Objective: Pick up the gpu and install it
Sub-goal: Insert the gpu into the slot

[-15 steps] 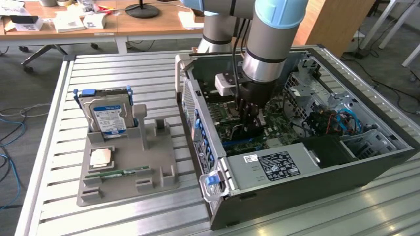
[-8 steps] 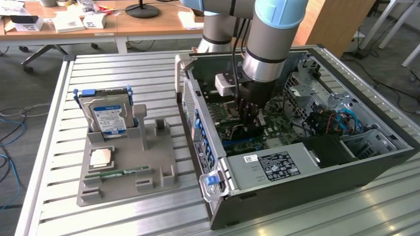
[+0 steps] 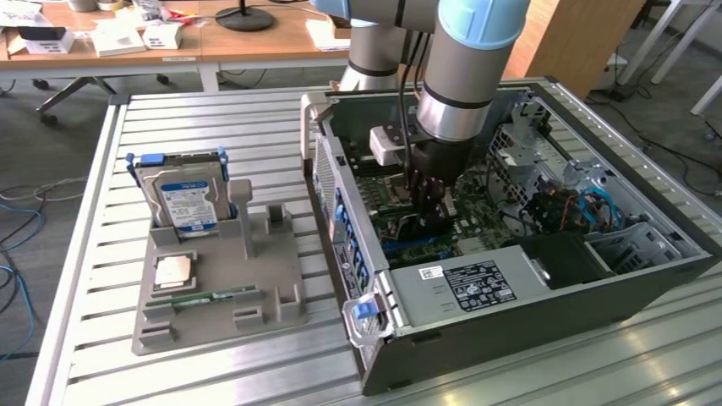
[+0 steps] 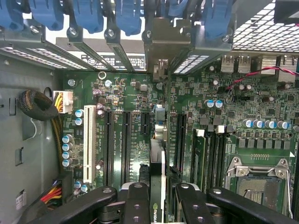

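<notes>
The tool [image 4: 161,196] is lowered inside the open computer case [image 3: 631,279], and its fingers [image 4: 135,200] are drawn in to a narrow gap and closed on the gpu [image 4: 157,158]. The card is held edge-on between the fingers, so that only its thin upper edge is presented. It runs forward from the tool to its silvery bracket [image 4: 161,46], which is placed among the rear slot openings under the blue clips [image 4: 126,18]. Beneath the tool lies the motherboard [image 4: 121,102], and the card is lined up with the long black slots [image 4: 125,140] just beside it. Whether the contact edge is already entered in a slot cannot be told.

The gpu is judged to be light and stiff, but thin and fragile: small parts are soldered to its faces, and its contacts are carried on the lower edge. The smooth flat faces may be slippery under the pads. A hold is best taken across the two faces along the upper edge, near the middle of its length, well clear of the bracket and the contacts, as is seen here. Tilt is to be avoided, since the board could be flexed.
</notes>
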`<state>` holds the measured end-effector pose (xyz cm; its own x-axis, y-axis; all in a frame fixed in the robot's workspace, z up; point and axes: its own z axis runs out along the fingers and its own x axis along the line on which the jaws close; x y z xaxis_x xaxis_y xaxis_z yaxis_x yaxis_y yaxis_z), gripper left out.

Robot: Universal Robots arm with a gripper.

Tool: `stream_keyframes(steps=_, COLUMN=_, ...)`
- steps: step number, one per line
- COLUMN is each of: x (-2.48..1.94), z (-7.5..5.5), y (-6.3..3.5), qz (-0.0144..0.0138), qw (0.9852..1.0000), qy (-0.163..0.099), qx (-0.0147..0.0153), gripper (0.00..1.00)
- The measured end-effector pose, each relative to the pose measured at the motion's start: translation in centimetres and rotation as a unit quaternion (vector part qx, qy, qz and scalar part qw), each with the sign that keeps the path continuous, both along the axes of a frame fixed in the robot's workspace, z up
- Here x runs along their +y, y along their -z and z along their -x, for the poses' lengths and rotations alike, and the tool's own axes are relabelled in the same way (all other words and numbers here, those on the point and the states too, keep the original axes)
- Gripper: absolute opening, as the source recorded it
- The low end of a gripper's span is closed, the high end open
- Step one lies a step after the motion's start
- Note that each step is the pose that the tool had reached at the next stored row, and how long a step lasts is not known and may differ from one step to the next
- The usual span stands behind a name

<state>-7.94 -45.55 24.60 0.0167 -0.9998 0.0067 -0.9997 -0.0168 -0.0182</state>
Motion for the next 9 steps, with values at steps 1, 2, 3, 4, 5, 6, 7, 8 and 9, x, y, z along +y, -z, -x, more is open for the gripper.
stream_keyframes(steps=1, x=0.0, z=0.0, y=-0.02, qz=0.0002, qw=1.0, qy=0.0, qx=0.0, gripper=0.26)
stream_keyframes(steps=2, x=0.0, z=0.0, y=-0.02, qz=0.0001, qw=1.0, qy=0.0, qx=0.0001, gripper=0.26)
stream_keyframes(steps=3, x=0.0, z=0.0, y=-0.02, qz=0.0001, qw=1.0, qy=0.0, qx=0.0, gripper=0.26)
stream_keyframes(steps=4, x=0.0, z=0.0, y=-0.02, qz=0.0001, qw=1.0, qy=0.0, qx=0.0, gripper=0.26)
stream_keyframes(steps=5, x=0.0, z=0.0, y=-0.02, qz=0.0001, qw=1.0, qy=0.0, qx=0.0, gripper=0.26)
stream_keyframes(steps=6, x=0.0, z=0.0, y=-0.02, qz=0.0002, qw=1.0, qy=0.0, qx=0.0001, gripper=0.26)
stream_keyframes(steps=7, x=-0.01, z=0.0, y=-0.02, qz=0.0003, qw=1.0, qy=0.0, qx=0.0001, gripper=0.26)
stream_keyframes(steps=8, x=-0.01, z=0.0, y=0.0, qz=0.0003, qw=1.0, qy=0.0, qx=0.0002, gripper=0.26)
stream_keyframes(steps=9, x=-0.01, z=0.01, y=0.0, qz=0.0003, qw=1.0, qy=0.0, qx=0.0002, gripper=0.26)
